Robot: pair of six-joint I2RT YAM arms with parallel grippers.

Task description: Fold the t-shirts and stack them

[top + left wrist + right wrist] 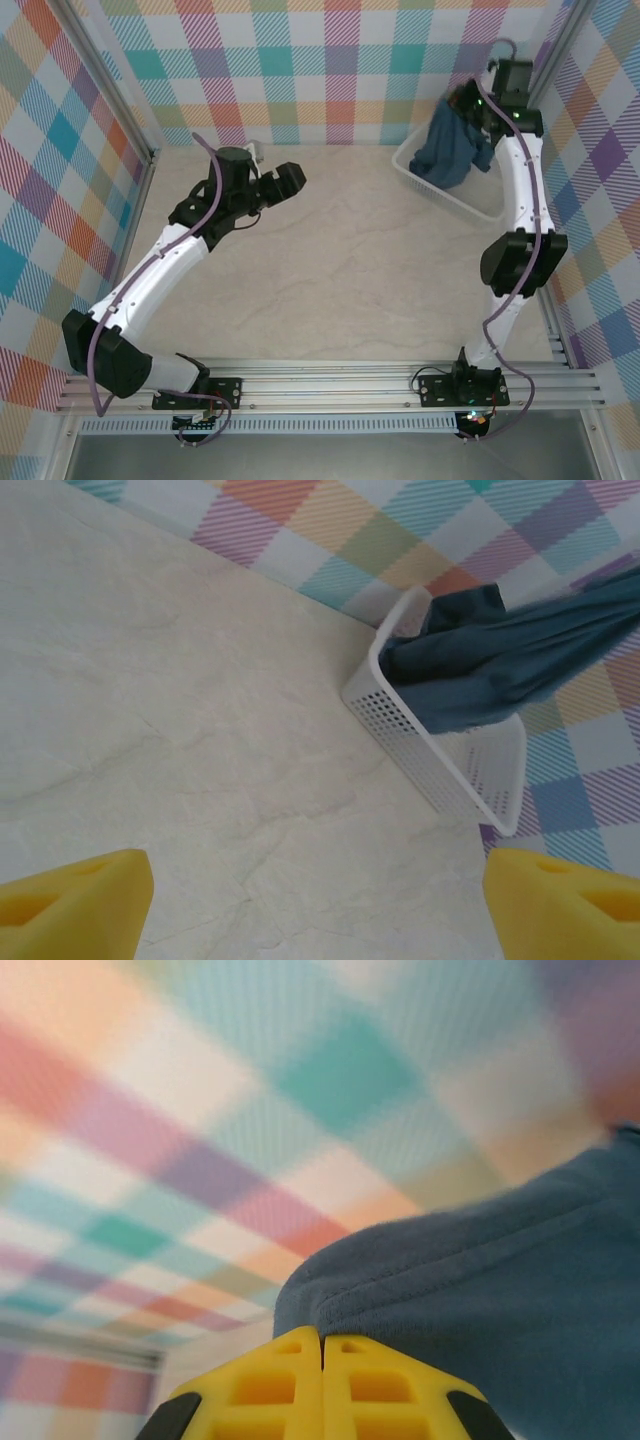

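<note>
Pastel plaid-patterned wall panels (330,70) enclose three sides. The pale cream marbled tabletop (330,270) (evenly lit) meets ribbed aluminium rails (330,385).

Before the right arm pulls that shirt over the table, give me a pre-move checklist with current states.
1. Right gripper shut on the t-shirt: ok. The fingers meet and the cloth bunches at their tips.
2. T-shirt lifted free of the basket: not ok. Its lower part hangs inside the basket.
3. Only one shirt in the grip: cannot tell. The cloth is bunched.
4. Left gripper open and holding nothing: ok. The jaws stand wide apart.
5. Left arm away from the basket: ok. It hovers over the left half of the table.
</note>
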